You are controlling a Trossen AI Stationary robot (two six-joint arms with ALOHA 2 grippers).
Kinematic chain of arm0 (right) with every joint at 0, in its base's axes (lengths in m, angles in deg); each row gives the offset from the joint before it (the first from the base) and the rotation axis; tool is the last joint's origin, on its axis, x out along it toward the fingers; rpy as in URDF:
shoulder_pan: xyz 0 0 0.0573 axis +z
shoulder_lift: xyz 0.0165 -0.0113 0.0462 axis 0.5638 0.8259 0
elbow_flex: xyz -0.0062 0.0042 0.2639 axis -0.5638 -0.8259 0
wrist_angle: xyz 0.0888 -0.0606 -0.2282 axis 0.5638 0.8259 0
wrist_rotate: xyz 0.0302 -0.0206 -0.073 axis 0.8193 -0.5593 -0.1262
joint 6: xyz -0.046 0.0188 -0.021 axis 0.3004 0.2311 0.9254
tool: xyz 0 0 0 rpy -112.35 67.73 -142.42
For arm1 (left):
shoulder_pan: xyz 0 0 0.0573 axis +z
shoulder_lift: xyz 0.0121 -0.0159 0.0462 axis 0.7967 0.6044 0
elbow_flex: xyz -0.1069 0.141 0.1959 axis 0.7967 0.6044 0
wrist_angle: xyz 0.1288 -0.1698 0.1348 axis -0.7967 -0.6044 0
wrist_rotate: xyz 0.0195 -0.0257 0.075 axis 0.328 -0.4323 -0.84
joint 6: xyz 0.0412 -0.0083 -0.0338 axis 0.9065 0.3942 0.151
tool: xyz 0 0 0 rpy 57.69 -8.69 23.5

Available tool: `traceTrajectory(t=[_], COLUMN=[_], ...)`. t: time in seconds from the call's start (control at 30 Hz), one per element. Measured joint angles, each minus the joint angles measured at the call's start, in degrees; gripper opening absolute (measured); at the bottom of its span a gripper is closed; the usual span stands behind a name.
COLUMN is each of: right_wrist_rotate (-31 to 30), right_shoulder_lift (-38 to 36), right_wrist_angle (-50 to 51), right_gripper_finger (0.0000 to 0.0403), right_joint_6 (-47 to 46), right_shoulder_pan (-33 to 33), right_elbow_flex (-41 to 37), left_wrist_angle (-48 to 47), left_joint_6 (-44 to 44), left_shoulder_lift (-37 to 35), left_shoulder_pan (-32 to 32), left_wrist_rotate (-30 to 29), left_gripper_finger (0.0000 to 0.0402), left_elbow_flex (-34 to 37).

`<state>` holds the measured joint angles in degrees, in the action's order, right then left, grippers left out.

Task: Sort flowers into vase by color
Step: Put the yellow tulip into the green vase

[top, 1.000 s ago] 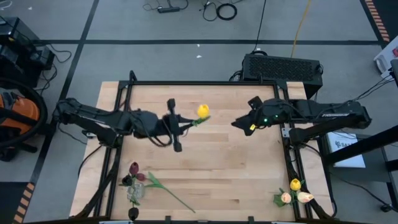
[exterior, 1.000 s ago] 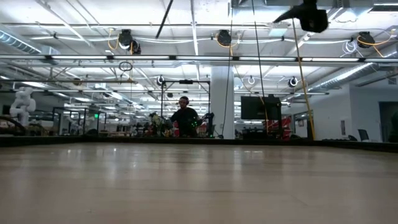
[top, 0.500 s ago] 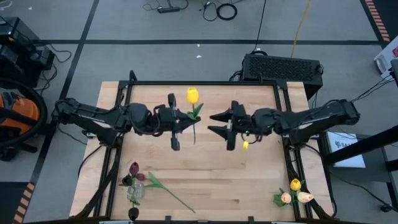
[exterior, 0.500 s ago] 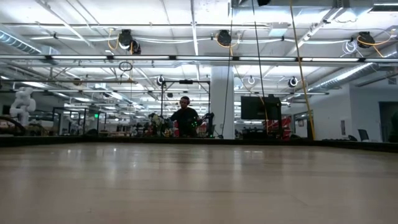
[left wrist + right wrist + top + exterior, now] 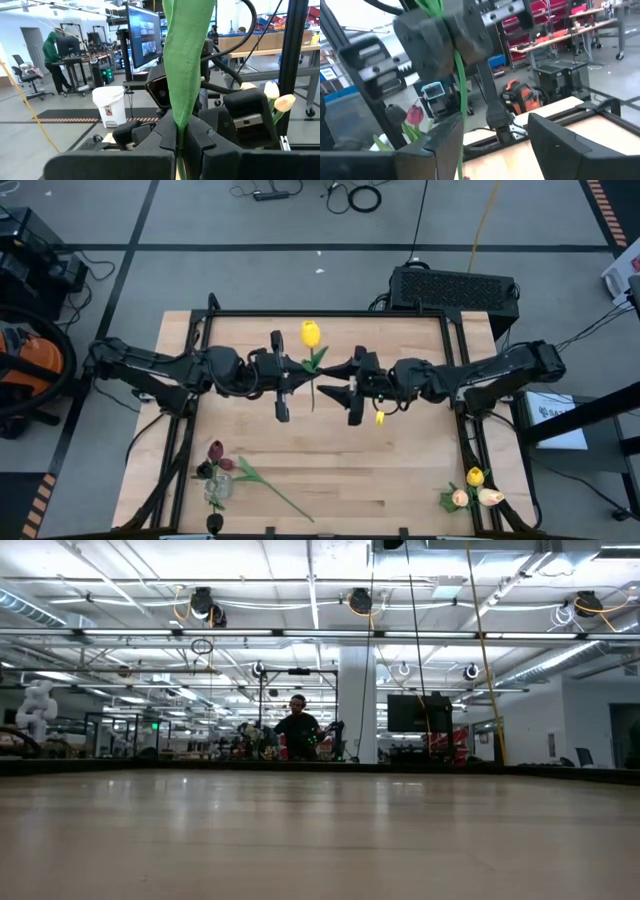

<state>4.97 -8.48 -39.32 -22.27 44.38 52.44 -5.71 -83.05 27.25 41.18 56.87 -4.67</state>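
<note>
Above the table (image 5: 400,460), the left gripper (image 5: 292,379) is clamped on the stem of a yellow tulip (image 5: 310,333), held in mid-air; the right gripper (image 5: 338,387), jaws apart, sits just beside that stem, facing it

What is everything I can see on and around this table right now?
Held tulip: one, yellow, held above the table's far middle.
Dark red tulips: about two, one in a clear vase at the near left corner, one lying beside it.
Yellow and peach tulips: about three, at the near right corner.
Table: one, light wood.
Black box: one, on the floor behind the table.
People: at least two, back in the room.
Left hand: shut on the held tulip's stem.
Right hand: open, fingers just beside that stem.
</note>
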Motion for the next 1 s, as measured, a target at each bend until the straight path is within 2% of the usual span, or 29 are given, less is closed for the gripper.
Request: traceTrajectory(t=[0.13,0.43,0.57,0.8,0.9,1.0], right_wrist_rotate=[-0.02,-1.98,-1.98,0.08,1.36,1.49], right_shoulder_lift=[2.14,7.24,6.49,5.31,5.32,5.32], right_wrist_angle=[2.13,22.70,25.97,25.52,25.45,25.21], right_gripper_finger=[0.0215,0.0215,0.0215,0.0212,0.0194,0.0155], right_joint_6=[1.72,5.53,6.80,6.79,5.51,5.22], right_shoulder_pan=[0.00,0.01,0.02,0.15,0.15,0.17], right_elbow_flex=[4.48,18.32,19.55,19.71,19.68,19.68], left_wrist_angle=[-0.18,0.02,-0.50,-1.24,-1.27,-1.34], left_joint_6=[-0.09,-0.17,-0.15,-0.13,-0.11,0.02], left_shoulder_lift=[0.43,1.16,1.15,0.96,0.96,0.96], left_shoulder_pan=[0.00,-0.13,-0.13,-0.13,0.00,0.07], left_wrist_rotate=[0.35,1.88,1.91,1.90,1.90,1.89], left_gripper_finger=[0.0011,0.0011,0.0011,0.0011,0.0011,0.0011], left_elbow_flex=[0.00,0.02,0.04,0.02,0.02,0.02])
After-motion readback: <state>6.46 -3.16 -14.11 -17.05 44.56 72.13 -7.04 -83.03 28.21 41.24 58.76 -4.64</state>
